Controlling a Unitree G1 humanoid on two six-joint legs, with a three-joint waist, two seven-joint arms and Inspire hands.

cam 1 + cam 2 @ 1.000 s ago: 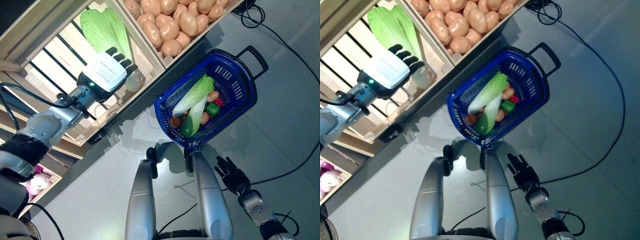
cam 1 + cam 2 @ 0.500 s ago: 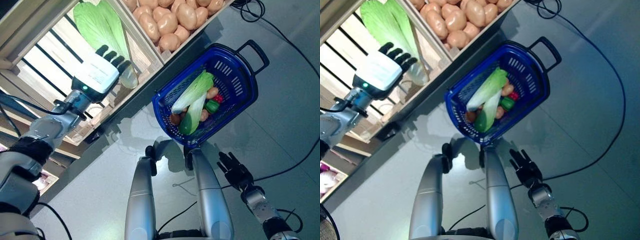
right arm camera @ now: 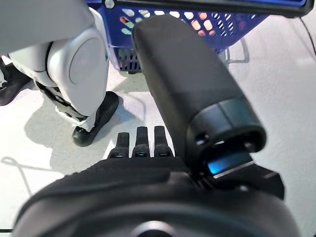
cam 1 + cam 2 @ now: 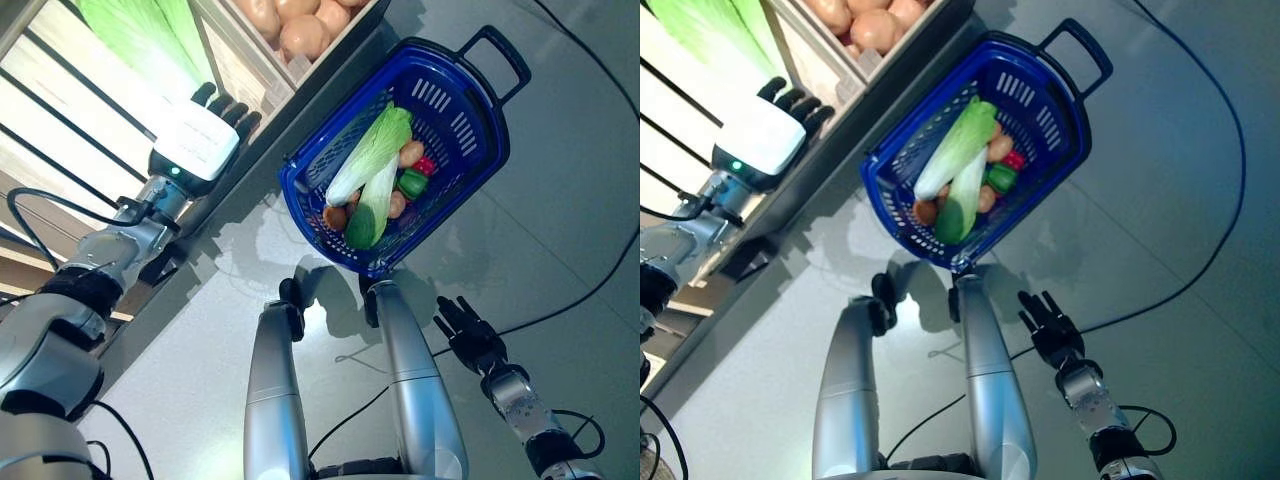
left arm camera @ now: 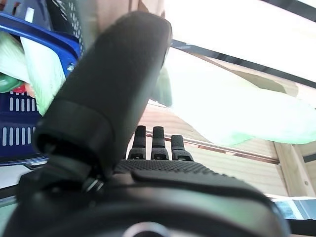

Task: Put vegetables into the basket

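Observation:
The blue plastic basket [image 4: 470,150] stands on the floor in front of the wooden stand [image 4: 60,150]. It holds two pale green cabbages [image 4: 368,158], a green pepper [image 4: 411,184], a small red vegetable [image 4: 427,165] and some brown potatoes [image 4: 334,217]. My left hand [image 4: 200,140] is raised at the stand's slatted crate, just below a pale green cabbage [image 4: 140,40], with its fingers straight and empty; the cabbage also shows in the left wrist view [image 5: 232,118]. My right hand [image 4: 468,335] hangs low over the floor, below and right of the basket, open and empty.
The stand's front edge [image 4: 250,150] runs diagonally close to the basket's left side. A black cable [image 4: 600,290] curves across the grey floor to the right of the basket. A crate of potatoes [image 4: 290,25] sits above the basket.
The camera has tilted, so the stand and basket sit higher in the picture. My left hand stays with its fingers straight at the cabbage crate. My right hand stays low by the floor.

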